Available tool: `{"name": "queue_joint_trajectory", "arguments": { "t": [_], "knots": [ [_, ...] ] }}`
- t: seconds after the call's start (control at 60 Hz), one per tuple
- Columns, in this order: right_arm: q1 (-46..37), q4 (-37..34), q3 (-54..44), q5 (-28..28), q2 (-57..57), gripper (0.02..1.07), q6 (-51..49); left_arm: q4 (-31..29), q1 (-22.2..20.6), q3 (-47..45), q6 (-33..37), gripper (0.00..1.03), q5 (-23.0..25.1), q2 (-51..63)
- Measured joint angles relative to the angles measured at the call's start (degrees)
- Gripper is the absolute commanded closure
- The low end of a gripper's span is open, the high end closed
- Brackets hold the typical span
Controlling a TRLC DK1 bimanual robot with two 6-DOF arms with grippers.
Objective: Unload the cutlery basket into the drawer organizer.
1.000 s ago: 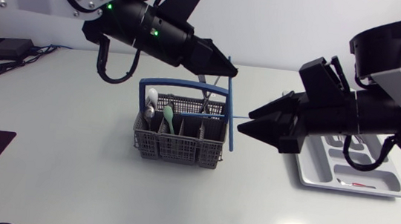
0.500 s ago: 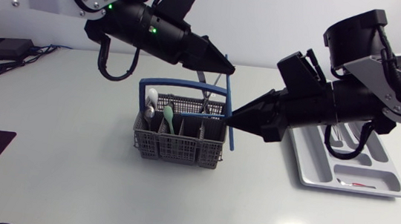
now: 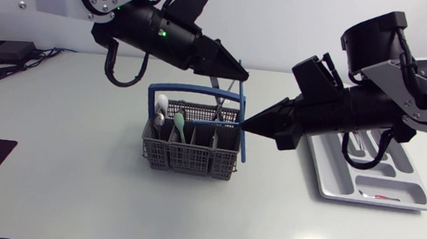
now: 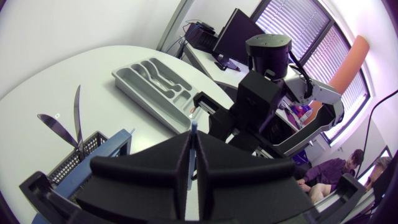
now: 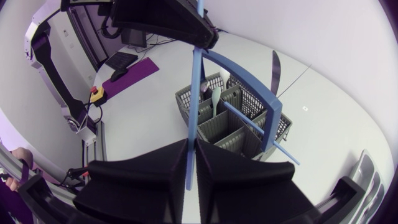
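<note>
Pinching long blue plastic stick with left gripper above, right gripper below. Might snap if tugged both ways, or tip grey mesh cutlery basket.

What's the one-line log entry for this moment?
left gripper: shut on blue utensil, top end | right gripper: shut on it, lower down | basket: cutlery inside

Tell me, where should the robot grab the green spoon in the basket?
By its bowl end: the green spoon stands handle-down in the basket, only the bowl poking above the rim. I'd come straight down from above, clear of the blue handle.
</note>
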Motion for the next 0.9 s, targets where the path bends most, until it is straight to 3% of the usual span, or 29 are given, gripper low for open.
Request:
{"name": "queue_joint_trajectory", "arguments": {
  "t": [0.067, 0.233, 0.333, 0.55, 0.75, 0.9],
  "knots": [
    [0.0, 0.0, 0.0, 0.07, 0.0, 1.01, 0.04, -0.02, 0.0, 0.04, 0.0, 0.92, 0.0, 0.0],
    [0.28, -0.04, 0.0, -0.13, 0.0, 1.01, 0.15, -0.17, 0.0, 0.39, -0.22, 0.44, 0.61, 0.0],
    [0.66, -0.02, -0.02, -0.15, 0.0, 1.01, 0.15, 0.28, 0.13, 0.96, -0.24, 0.28, 0.61, 0.0],
    [0.66, -0.24, -1.46, -0.13, -0.9, 1.01, 0.15, 4.44, 1.11, 1.44, -3.1, 0.15, 0.63, -0.02],
    [-0.33, -1.25, -3.17, -0.13, -2.62, 1.01, -0.35, 8.24, 3.34, 1.46, -6.08, 0.1, 0.61, -0.17],
    [-5.46, -4.96, -4.15, -0.13, -4.79, 1.01, -2.62, 10.19, 5.79, 1.75, -7.52, 0.08, -0.33, -0.96]
  ]
}}
